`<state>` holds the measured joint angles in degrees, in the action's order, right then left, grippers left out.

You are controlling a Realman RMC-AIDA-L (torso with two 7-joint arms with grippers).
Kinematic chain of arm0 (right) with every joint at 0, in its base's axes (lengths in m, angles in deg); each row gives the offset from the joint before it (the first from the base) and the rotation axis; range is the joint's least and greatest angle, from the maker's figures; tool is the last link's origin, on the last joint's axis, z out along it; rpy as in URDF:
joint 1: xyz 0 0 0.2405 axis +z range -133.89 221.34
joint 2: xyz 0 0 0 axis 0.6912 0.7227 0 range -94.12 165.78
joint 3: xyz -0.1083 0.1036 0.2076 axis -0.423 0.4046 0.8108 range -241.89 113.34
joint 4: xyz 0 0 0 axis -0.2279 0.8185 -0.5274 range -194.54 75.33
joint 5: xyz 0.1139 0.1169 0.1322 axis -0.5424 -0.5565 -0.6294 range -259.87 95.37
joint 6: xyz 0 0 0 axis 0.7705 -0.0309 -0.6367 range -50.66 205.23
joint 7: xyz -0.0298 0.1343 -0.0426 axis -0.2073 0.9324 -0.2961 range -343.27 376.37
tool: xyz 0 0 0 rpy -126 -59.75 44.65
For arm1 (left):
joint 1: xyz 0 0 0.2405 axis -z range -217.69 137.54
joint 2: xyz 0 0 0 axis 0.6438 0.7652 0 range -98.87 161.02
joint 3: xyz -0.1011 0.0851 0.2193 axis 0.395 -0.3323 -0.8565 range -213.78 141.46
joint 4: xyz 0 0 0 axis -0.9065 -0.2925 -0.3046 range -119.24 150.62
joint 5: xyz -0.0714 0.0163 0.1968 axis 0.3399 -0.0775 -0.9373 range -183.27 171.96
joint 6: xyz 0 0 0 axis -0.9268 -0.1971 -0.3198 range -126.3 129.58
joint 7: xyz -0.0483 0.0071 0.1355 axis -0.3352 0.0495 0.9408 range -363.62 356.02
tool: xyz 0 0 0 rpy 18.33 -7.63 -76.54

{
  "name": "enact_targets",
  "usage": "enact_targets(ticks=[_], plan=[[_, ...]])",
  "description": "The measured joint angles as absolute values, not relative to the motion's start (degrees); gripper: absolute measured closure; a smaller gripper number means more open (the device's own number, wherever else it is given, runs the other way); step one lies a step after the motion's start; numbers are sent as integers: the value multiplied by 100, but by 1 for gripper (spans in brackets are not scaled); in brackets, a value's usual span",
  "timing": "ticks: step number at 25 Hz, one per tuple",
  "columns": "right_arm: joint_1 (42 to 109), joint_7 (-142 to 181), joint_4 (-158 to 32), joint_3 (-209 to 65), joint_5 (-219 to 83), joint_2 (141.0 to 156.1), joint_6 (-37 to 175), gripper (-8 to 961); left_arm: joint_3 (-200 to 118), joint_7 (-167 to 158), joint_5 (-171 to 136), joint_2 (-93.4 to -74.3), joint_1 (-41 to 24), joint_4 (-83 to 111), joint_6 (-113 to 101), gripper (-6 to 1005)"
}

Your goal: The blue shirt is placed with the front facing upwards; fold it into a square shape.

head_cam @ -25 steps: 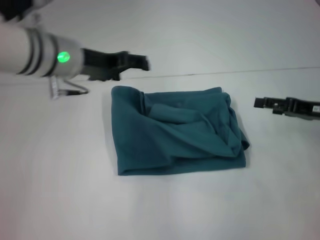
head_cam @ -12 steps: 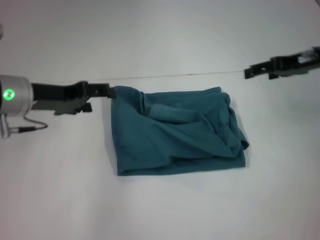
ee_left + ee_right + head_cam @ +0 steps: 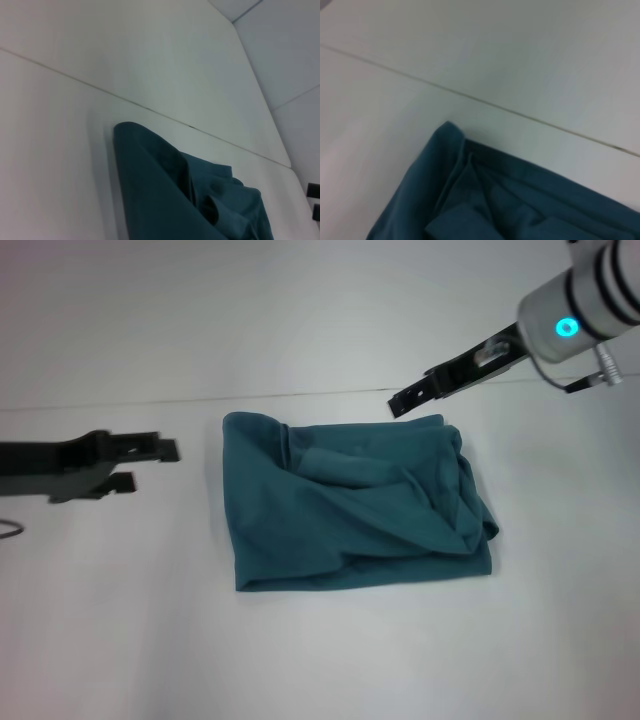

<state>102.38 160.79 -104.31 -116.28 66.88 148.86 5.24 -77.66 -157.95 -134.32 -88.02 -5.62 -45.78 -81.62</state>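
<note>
Centrally on the white tabletop (image 3: 120,620), blue shirt (image 3: 350,505) folded into a rumpled rectangle, left pincer (image 3: 150,464) open beside it, right pincer (image 3: 400,403) above its far edge, also open.

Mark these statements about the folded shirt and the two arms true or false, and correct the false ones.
1. The dark teal-blue cotton shirt lies folded into a rough rectangle on the white table. True.
2. The left pincer grips the shirt's corner. False: it sits apart from the shirt, to its left.
3. The right pincer hovers near the shirt's far edge. True.
4. The shirt's top layer is smooth. False: it is wrinkled toward its right side.
5. A seam line crosses the table behind the shirt. True.
</note>
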Motion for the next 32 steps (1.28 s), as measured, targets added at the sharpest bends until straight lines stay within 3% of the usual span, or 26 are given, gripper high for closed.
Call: enact_targets(ticks=[19, 26, 32], plan=[[10249, 16083, -10313, -12314, 6747, 15208, 739, 100, -7373, -15474, -13311, -8696, -977, -4574, -8651, 113], [10365, 16152, -9997, -12351, 6752, 15306, 1032, 102, -6934, -14028, -13010, -8401, -880, -3901, -9637, 114], [10385, 16196, -9822, -12384, 6754, 15420, 1425, 104, -6503, -13893, -12994, -8374, -1044, -3778, -9722, 114]])
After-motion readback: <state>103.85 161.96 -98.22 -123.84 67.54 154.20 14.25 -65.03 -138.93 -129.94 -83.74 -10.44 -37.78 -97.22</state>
